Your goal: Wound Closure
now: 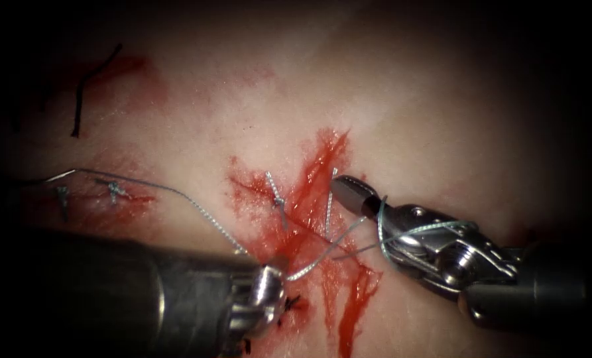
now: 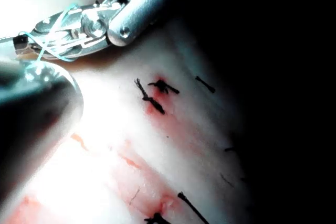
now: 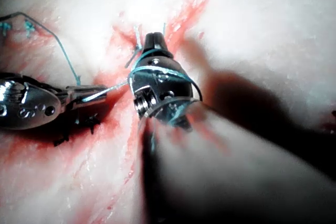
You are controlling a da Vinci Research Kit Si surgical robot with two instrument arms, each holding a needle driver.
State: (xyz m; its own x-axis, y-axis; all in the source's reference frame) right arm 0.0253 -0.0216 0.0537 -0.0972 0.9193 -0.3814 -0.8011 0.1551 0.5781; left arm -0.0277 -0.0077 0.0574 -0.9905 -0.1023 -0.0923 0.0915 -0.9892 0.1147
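Note:
The cut (image 1: pixel 312 199) runs through the tissue (image 1: pixel 242 99), wet with red fluid (image 1: pixel 352 311). My left tool (image 1: pixel 281 272) comes in from the lower left, just left of the cut's lower part. Its jaws are shut on the pale thread (image 1: pixel 322 252), seen close in the right wrist view as left tool (image 3: pixel 89 94) pinching the thread (image 3: pixel 107 91). My right tool (image 1: pixel 341 187) lies right of the cut, jaws shut, with thread loops (image 1: pixel 402 242) wound around it (image 3: pixel 152 39). A short thread tail (image 1: pixel 327 212) stands up and meets its tip. The needle is at the far left, partly in shadow.
A finished stitch (image 1: pixel 276 193) crosses the cut's left edge. Two older knots (image 1: pixel 113 191) lie far left, with thread (image 1: pixel 176 195) running from the needle just above them toward my left tool. A dark cut thread end (image 1: pixel 87 89) lies at upper left. Dark stitches (image 2: pixel 155 93) mark the tissue.

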